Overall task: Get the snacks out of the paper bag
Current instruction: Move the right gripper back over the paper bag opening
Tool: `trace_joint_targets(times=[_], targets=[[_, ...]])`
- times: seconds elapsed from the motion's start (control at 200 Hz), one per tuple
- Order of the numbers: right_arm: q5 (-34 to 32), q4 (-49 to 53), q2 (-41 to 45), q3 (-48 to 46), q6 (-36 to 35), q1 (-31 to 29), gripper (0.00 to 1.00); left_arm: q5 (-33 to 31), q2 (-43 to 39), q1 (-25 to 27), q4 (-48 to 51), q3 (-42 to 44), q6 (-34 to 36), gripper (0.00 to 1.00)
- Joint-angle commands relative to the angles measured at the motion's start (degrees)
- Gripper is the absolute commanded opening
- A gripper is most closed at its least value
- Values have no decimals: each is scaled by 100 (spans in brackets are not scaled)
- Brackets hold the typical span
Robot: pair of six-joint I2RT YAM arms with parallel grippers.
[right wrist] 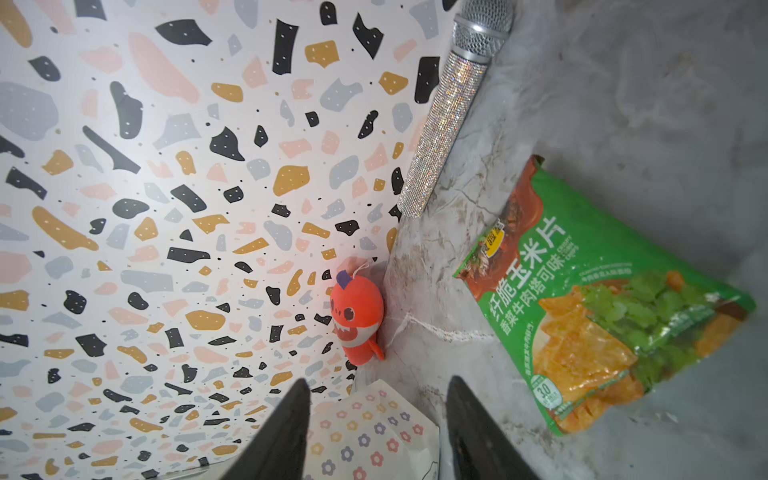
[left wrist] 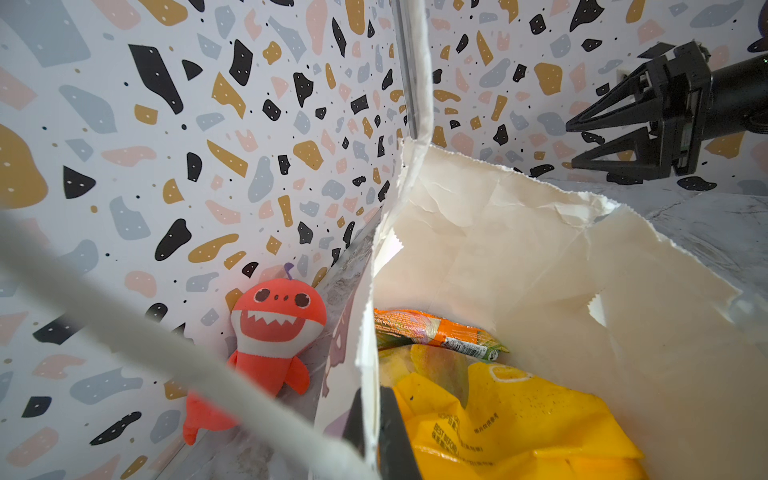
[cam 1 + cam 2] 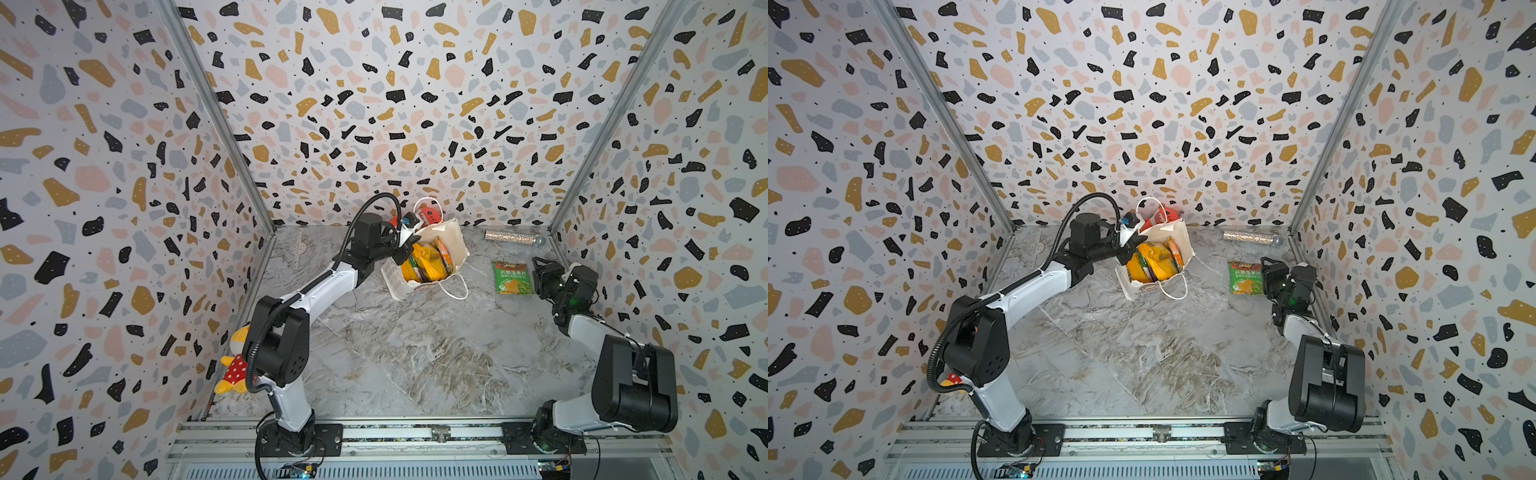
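Briefly: my left gripper (image 3: 409, 244) was clamped shut on the rim of the paper bag (image 3: 452, 237), mouth up. My right gripper (image 3: 538, 266) hung open, empty, just beside the green packet (image 3: 512, 277) on the table (image 3: 415, 353). Other snacks (image 3: 426, 264) stood edgewise inside the bag, leftward of it; only that arm was free.

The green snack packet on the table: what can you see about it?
The green packet is glossy plastic with white Chinese writing, a red-brown patch and a picture of orange chips with green leaves. It lies flat on the marble table, outside the paper bag. The right fingers hang open beside it, not touching.
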State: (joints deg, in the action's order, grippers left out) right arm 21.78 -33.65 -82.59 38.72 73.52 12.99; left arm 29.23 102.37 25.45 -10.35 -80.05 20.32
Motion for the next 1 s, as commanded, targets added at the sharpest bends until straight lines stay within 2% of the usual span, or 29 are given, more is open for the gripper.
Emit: trace_joint_targets(times=[0.0,0.08,0.145,0.25,0.38,0.456,0.576,0.746,0.996], targets=[[-111,690,124,784,-1323,-355,50,278,-221,56,-274,77,-38,0],[15,1611,-44,1737,-2664,-893,50,285,-229,56,-258,91,-24,0],[79,2060,-147,2266,-3362,-1302,49,282,-250,57,-246,112,-2,0],[215,2069,-34,2516,-3961,-1883,44,267,-252,56,-188,80,13,0],[-129,2780,76,3055,-4658,-2680,39,289,-270,56,-142,44,23,0],[-409,3342,113,3370,-5001,-3067,35,311,-305,56,-83,34,49,0],[-668,3661,362,3421,-5339,-3579,29,329,-371,56,12,42,120,0],[-887,4221,465,3665,-5771,-4126,26,408,-395,56,242,-19,288,0],[-1341,5096,23,4254,-6178,-4764,27,426,-451,59,195,31,250,0]])
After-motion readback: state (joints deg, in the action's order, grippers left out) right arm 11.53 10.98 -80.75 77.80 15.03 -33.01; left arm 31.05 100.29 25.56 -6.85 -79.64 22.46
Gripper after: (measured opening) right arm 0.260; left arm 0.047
